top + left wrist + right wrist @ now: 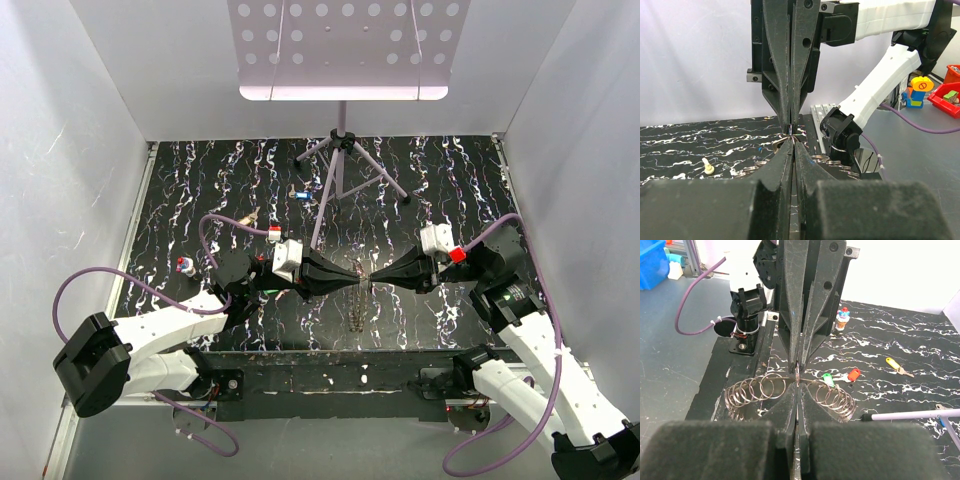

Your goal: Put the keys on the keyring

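The keyring (838, 399) is a long run of thin, glossy, silvery wire loops. They overlap like a stretched spring bent into an arc, and the outline looks toothed where the loops stack. In the top view it sits a little toward 6 o'clock from the centre of the black tabletop with white marbled veins (450, 180). From there it trails toward 6 o'clock, starting at the spot where the two arms meet.

The black, tapered left gripper (356, 280) reaches in from 9 o'clock and the matching right gripper (380, 277) from 3 o'clock, meeting tip to tip. Their fingers are hard, matte wedges narrowing to thin points. The right pair of jaws is pressed together with no gap showing; the left pair is held slightly apart by the wire. Both nip a loop at the top of the arc, and the rest of the coil sags to either side in the air, well above the table.

In the right wrist view, a small green-headed key (828, 379) and a red-headed key (854, 374) lie flat just beyond the coil, at about 3 o'clock from the pinch. A yellow-headed key (894, 363) with a brassy blade lies farther out at 2 o'clock, well apart.
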`<action>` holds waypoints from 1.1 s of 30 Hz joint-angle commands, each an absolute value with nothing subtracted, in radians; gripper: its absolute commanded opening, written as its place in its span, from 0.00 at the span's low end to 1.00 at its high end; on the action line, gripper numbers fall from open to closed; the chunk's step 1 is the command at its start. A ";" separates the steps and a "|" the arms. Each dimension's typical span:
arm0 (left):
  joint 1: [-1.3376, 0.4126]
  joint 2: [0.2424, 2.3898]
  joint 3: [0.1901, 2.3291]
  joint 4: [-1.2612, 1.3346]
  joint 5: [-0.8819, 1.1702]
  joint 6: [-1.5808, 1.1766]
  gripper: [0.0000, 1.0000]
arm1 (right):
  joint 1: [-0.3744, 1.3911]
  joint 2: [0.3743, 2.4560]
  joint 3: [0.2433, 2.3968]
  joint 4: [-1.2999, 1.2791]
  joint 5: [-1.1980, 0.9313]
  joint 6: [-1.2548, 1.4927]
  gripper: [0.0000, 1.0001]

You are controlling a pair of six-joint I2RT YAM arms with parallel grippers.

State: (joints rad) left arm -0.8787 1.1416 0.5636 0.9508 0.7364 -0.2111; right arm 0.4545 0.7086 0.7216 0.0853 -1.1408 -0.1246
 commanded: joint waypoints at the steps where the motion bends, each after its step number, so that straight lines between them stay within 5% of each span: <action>1: -0.876 1.140 0.569 0.989 0.726 -0.212 0.00 | 0.469 0.713 0.718 0.136 -1.155 -0.094 0.01; 33: -0.876 1.140 0.591 0.916 0.721 -0.183 0.00 | 0.472 0.727 0.707 0.212 -1.124 -0.008 0.01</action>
